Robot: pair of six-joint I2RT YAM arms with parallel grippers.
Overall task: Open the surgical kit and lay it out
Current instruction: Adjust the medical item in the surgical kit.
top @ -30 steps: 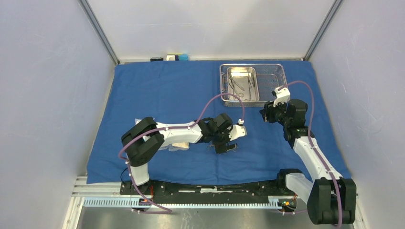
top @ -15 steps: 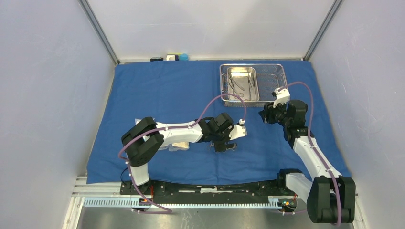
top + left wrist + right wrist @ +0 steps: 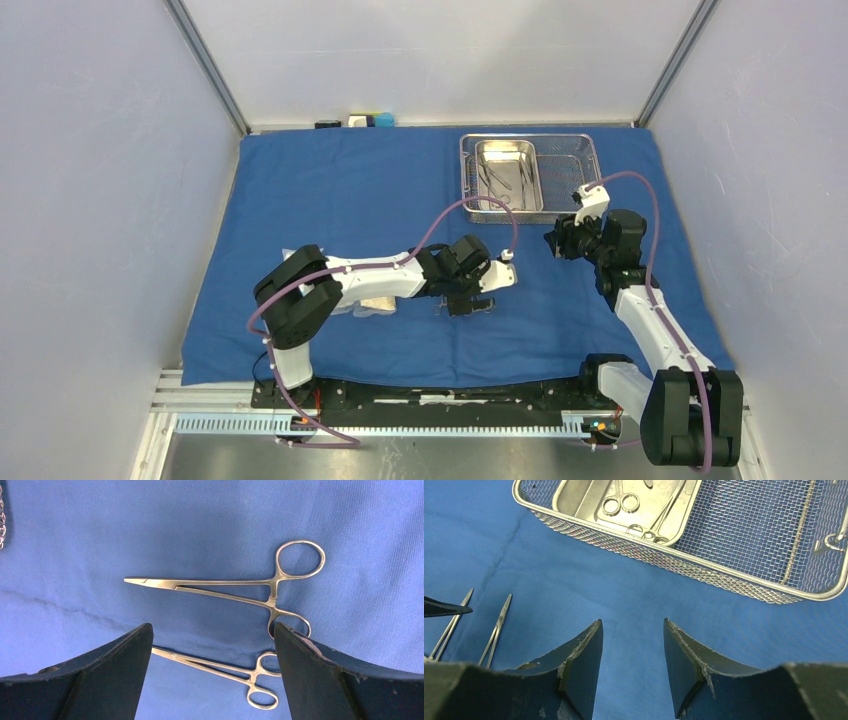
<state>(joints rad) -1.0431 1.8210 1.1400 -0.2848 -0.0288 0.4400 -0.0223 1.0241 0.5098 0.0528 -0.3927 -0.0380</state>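
Left gripper (image 3: 212, 628) crept slightly up-left in top view; jaws wide open, empty, over two forceps (image 3: 165, 584) on cloth (image 3: 330, 200), lower centre. Right gripper (image 3: 632, 622) half open, empty, just below tray (image 3: 749, 525), upper right.

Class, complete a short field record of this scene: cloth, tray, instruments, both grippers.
Cloth: blue cloth spread over the table
Tray: mesh tray at far edge, just right of centre; inner pan in its left half
Instruments: two scissor-like instruments lying on the cloth; more instruments in the pan
Left arm: left gripper open, above the two on the cloth
Right arm: right gripper open, empty, facing the tray
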